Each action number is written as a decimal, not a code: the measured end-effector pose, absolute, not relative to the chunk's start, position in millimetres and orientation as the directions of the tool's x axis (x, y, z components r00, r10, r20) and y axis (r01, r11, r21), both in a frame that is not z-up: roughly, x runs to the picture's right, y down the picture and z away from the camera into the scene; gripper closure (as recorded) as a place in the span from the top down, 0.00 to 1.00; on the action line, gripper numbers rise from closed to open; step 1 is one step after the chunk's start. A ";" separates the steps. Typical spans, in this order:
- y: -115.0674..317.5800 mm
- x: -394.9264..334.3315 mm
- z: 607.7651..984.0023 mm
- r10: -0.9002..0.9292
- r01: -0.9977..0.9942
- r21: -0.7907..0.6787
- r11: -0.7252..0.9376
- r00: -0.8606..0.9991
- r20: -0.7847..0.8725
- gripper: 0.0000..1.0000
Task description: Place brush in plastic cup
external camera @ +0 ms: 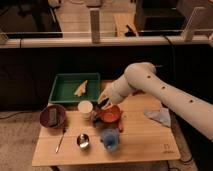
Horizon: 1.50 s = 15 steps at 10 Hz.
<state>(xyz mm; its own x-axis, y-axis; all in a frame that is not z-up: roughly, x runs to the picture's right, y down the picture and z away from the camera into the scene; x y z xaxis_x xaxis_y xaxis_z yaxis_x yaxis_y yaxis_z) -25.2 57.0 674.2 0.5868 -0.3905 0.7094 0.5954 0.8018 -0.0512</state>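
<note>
The light-blue plastic cup [110,139] stands upright near the table's front edge, in front of a red bowl [111,114]. My gripper [104,98] hangs above the red bowl's left rim, next to the white cup [85,108], well above and behind the blue cup. A small dark shape [97,117] at the bowl's left rim, just under the gripper, may be the brush. I cannot tell if the gripper holds it.
A steel cup [82,141] stands left of the blue cup, with a thin spoon [61,139] further left. A maroon bowl [53,115] is at the left, a green tray [66,93] at the back left, a grey cloth [160,116] at the right.
</note>
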 end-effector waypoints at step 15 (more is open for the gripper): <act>38.5 8.3 623.4 -0.240 0.645 -0.261 0.719 0.582 0.777 0.00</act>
